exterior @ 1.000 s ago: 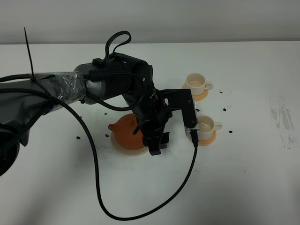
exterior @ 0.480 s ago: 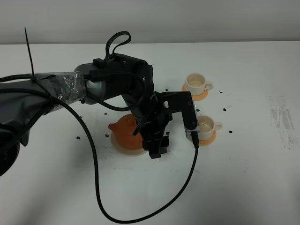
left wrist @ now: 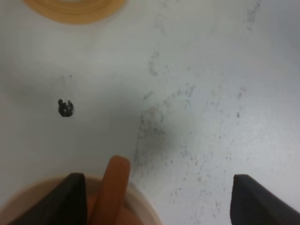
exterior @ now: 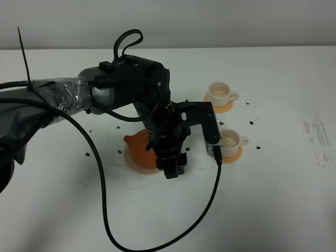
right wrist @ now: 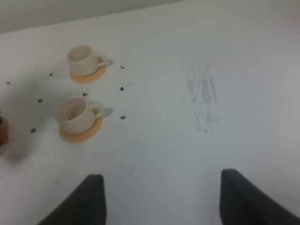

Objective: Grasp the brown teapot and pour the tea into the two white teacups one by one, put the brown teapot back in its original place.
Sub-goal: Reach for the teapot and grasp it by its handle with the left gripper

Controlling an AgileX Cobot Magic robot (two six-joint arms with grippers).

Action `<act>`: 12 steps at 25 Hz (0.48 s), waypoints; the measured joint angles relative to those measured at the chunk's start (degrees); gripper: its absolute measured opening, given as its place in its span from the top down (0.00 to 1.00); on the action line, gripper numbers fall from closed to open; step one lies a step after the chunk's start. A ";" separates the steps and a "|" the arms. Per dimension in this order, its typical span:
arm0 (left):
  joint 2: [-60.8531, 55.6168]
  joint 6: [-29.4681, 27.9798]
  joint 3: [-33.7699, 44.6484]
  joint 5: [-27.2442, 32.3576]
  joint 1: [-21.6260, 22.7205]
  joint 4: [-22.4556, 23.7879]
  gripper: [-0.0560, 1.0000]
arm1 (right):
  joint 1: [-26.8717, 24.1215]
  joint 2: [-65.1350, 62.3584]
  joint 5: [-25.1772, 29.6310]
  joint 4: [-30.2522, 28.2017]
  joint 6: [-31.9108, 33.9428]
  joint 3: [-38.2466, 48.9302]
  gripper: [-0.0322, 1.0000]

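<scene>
The brown teapot sits on its original place, a pale beige disc, largely covered by my left arm. My left gripper hangs low over the teapot's right side. In the left wrist view the left gripper is open, and the teapot's loop handle stands between its fingers, close to one finger. The two white teacups stand on orange coasters to the right. My right gripper is open over bare table, with both cups ahead of it.
A black cable loops from the left arm across the front of the table. Small dark specks dot the white table around the cups. An orange coaster shows beyond the left gripper.
The left arm has shifted slightly to the left and down, and its gripper sits a little closer to the teapot. The teapot has shifted slightly; the cups have not moved.
</scene>
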 joint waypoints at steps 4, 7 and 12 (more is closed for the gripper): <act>-0.02 -0.13 0.00 0.88 0.00 -0.17 0.33 | 0.00 0.00 0.00 0.00 0.00 0.00 0.44; -0.09 -0.13 -0.07 1.64 0.00 -0.56 0.33 | 0.00 0.00 0.00 0.00 0.00 0.00 0.44; -0.13 -0.13 -0.07 2.72 0.00 -0.74 0.33 | 0.00 0.00 0.00 0.00 0.00 0.00 0.44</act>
